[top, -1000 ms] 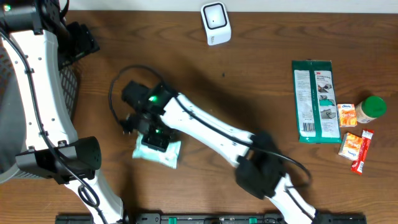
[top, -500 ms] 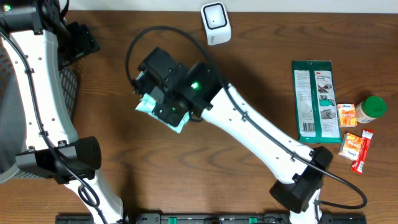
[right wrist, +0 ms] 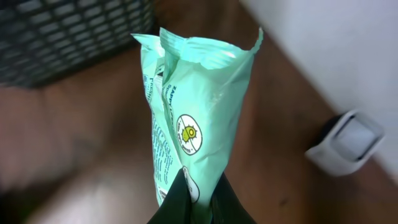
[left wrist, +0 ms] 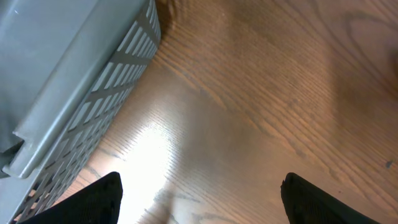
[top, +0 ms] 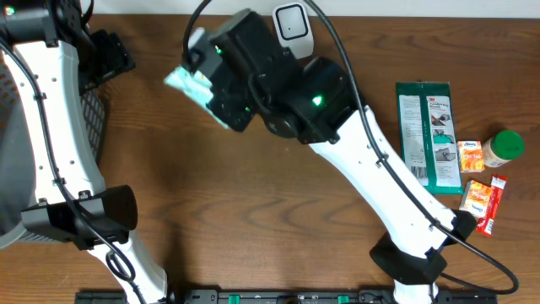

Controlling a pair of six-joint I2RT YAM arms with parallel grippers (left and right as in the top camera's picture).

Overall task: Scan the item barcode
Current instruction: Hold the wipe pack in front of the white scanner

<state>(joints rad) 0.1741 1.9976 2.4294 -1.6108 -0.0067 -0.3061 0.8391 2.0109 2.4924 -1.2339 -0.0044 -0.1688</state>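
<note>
A mint-green soft packet (right wrist: 186,118) hangs in the air, pinched at its lower end by my right gripper (right wrist: 198,198), which is shut on it. In the overhead view the packet (top: 187,84) sticks out to the left of the right wrist, above the table's back left part. The white barcode scanner (top: 292,30) stands at the back edge, just right of the wrist; it shows as a white box (right wrist: 347,142) in the right wrist view. My left gripper (left wrist: 200,200) is open over bare wood beside the grey basket (left wrist: 68,93), holding nothing.
A grey slatted basket (top: 89,127) sits at the far left. A green flat package (top: 428,135), a green-lidded jar (top: 504,149), small orange packets (top: 471,155) and a red sachet (top: 491,206) lie at the right.
My right arm lifted the mint-green packet off the table and carried it up and toward the back, nearer the scanner. The left arm stayed still.
</note>
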